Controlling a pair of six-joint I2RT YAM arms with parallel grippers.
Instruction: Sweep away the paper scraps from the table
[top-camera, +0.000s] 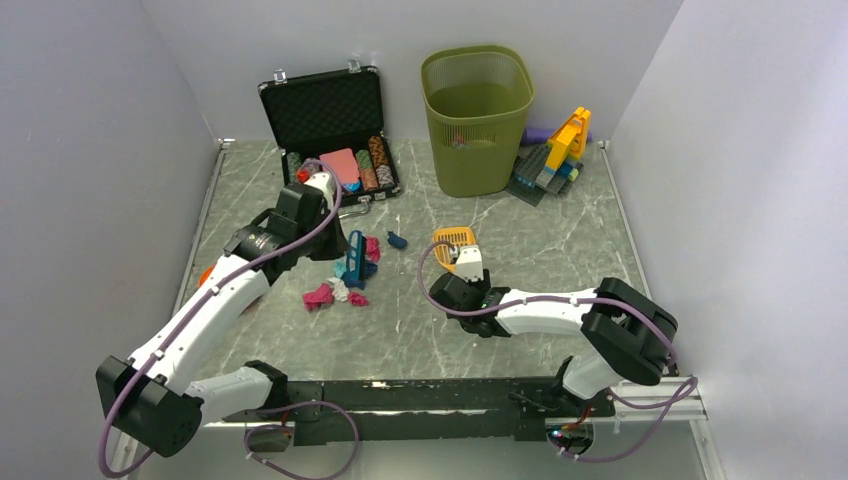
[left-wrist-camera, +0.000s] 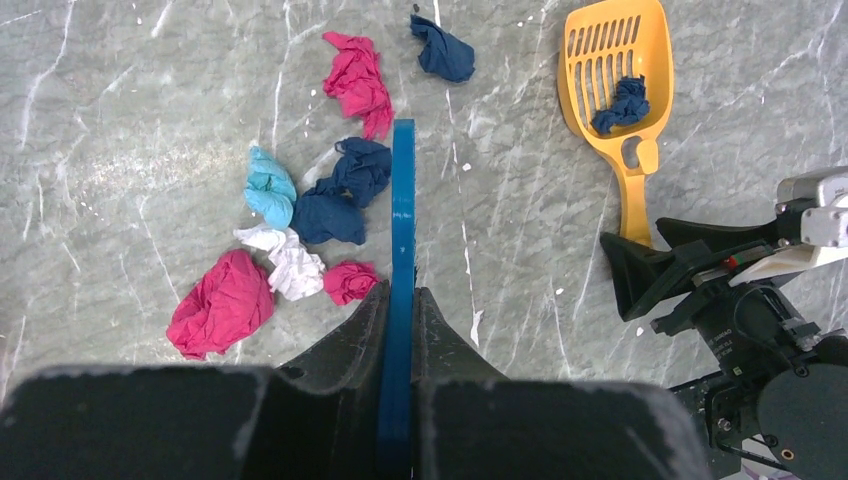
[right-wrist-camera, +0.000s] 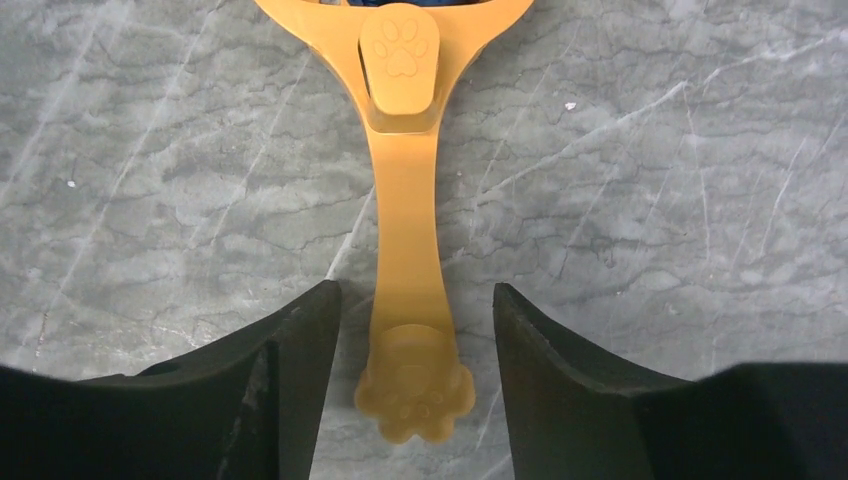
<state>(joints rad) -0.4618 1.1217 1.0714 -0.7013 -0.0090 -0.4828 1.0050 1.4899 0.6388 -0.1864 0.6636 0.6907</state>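
Note:
My left gripper is shut on a flat blue sweeper, held edge-on above the table; it also shows from above. Paper scraps lie left of the blade: pink, white, navy, teal. Another pink wad and a navy wad lie beyond it. An orange slotted scoop lies flat with one navy scrap in it. My right gripper is open, its jaws either side of the scoop's handle without touching.
A green mesh basket stands at the back middle. An open black case of poker chips is at the back left, toy bricks at the back right. White walls close in three sides.

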